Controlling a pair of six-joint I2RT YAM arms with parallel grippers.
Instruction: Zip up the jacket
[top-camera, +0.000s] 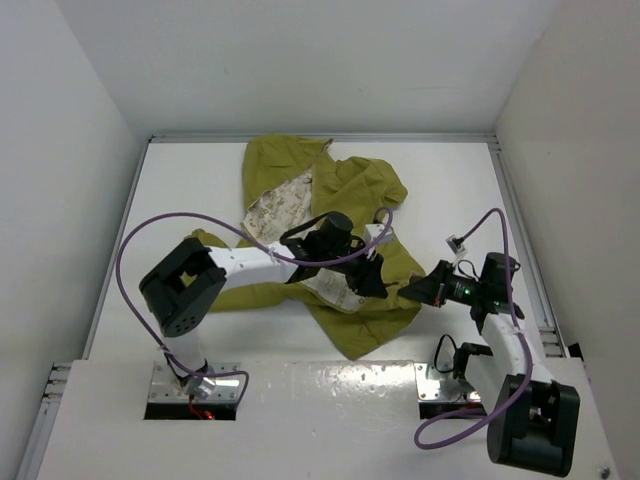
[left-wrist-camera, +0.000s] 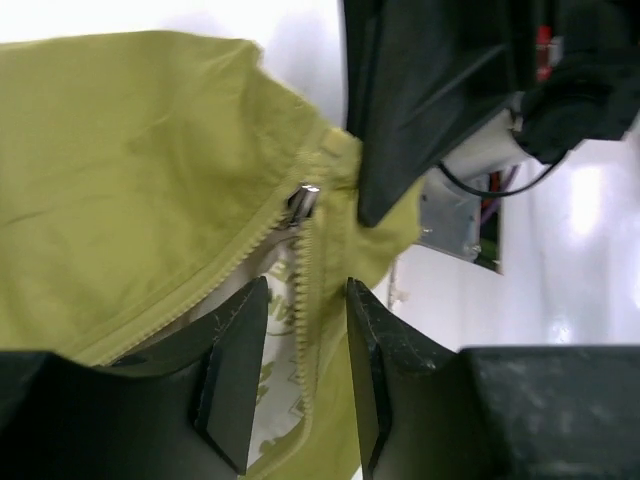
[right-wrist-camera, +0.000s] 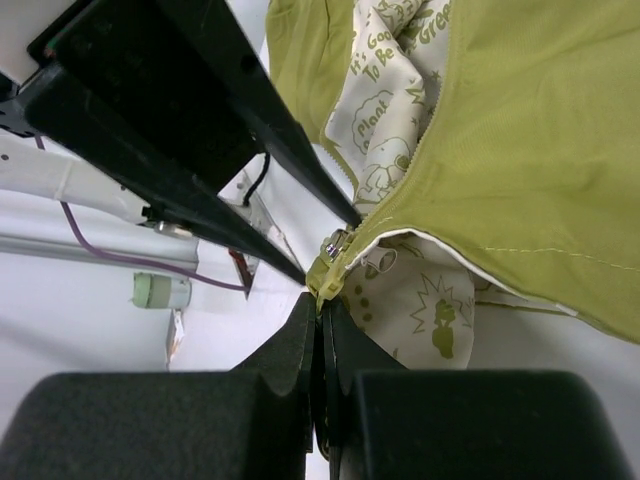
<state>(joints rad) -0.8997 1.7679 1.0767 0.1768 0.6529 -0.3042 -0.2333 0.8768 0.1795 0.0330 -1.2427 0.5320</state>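
Early zipping: holding the jacket (top-camera: 360, 185), crumpled on the surface (top-camera: 200, 180), by the hem (right-wrist-camera: 322, 278) below the slider (right-wrist-camera: 335, 243), right jaws clenched. Straddling the zipper teeth (left-wrist-camera: 300, 300) with left jaws apart. Next, likely: close on the slider, pull away from the hem.

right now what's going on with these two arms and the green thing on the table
Two robot arms are zipping up an olive-green fabric jacket that lies spread on the white table. The right gripper is shut on the jacket at the bottom end of the zip, just below the small metal slider. The left gripper has its jaws apart around one row of teeth, just short of the slider and gripping nothing. The zip is barely closed, and the cream printed lining shows.
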